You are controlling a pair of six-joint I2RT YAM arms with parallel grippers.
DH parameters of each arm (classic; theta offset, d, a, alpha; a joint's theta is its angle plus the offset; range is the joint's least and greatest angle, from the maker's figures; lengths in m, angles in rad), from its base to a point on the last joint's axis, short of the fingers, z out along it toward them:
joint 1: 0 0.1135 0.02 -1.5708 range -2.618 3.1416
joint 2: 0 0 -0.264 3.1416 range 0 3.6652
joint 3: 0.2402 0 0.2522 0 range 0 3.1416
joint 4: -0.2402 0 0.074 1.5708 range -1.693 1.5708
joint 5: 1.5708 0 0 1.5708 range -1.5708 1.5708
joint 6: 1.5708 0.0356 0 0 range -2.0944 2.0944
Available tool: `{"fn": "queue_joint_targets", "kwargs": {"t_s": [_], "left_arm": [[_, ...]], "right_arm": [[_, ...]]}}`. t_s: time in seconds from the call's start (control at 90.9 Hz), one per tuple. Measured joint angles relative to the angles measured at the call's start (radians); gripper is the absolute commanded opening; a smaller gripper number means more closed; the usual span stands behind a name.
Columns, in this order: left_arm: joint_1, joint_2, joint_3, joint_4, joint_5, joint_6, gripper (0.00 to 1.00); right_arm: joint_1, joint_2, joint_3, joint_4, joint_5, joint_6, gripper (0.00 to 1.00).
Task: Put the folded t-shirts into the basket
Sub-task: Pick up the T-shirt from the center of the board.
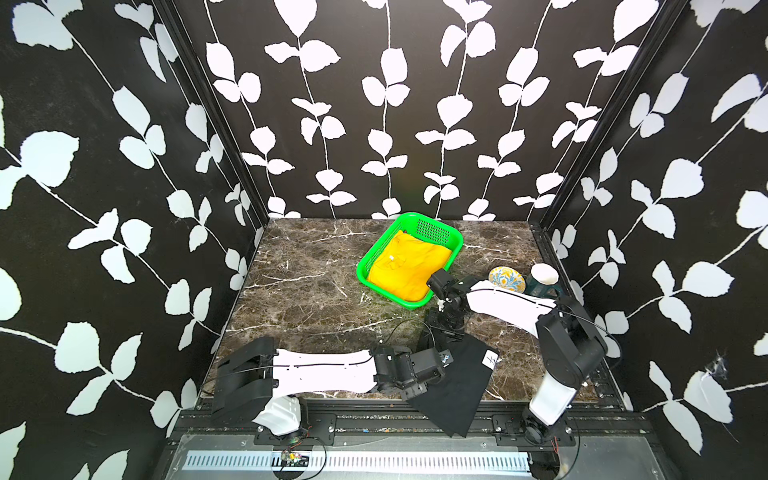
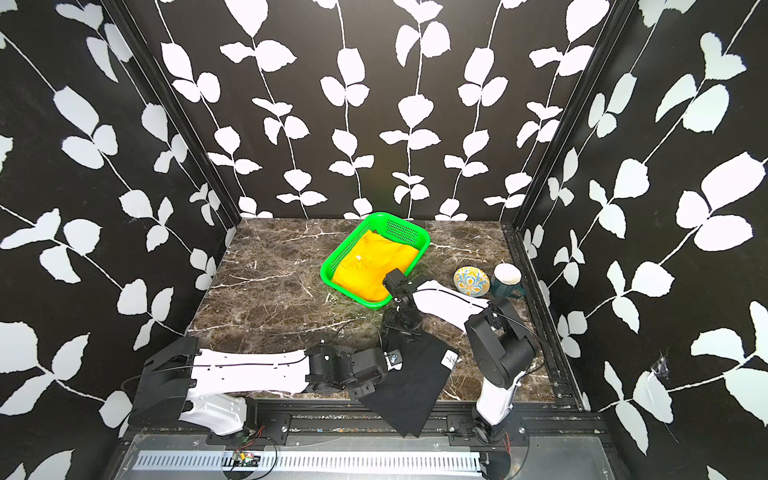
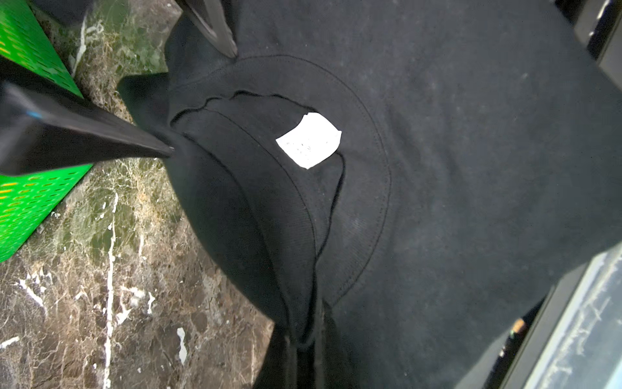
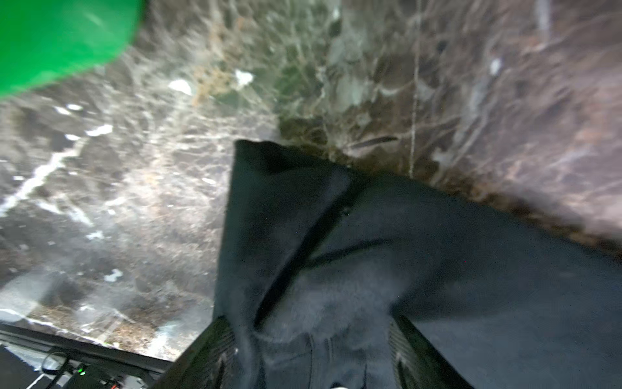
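We log black t-shirt (image 1: 457, 382) clamped in left gripper (image 1: 444, 362); right gripper (image 1: 445, 330) jaws spread astride it; yellow-orange t-shirt (image 1: 409, 266) in green basket (image 1: 415, 216).

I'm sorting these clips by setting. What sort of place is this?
Probably a robot test booth: leaf-patterned walls box in a marble-look tabletop, and the left arm and right arm are mounted on a metal rail at its front.

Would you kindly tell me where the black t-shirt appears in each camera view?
In a top view: black t-shirt overhanging the table front edge, right of centre.
In a top view: same spot.
Left wrist: fills most of the frame, white tag near the middle.
Right wrist: blurred, covering about half the frame.
Shared landmark: green basket, visible in all four.
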Motion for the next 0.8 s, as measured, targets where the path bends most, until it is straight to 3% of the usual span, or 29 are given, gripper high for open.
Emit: {"fn": "queue_joint_targets", "kwargs": {"t_s": [0.484,0.704,0.803], "left_arm": [[-0.016,-0.059,0.0,0.002,-0.013,0.032,0.0],[-0.02,-0.06,0.0,0.002,-0.026,0.037,0.0],[-0.021,-0.076,-0.006,0.001,-0.034,0.037,0.0]], "right_arm": [[0.025,0.093,0.124,-0.03,0.004,0.002,0.78],[0.036,0.166,0.183,-0.073,0.037,-0.049,0.63],[0.039,0.165,0.182,-0.09,0.057,-0.067,0.49]]}}
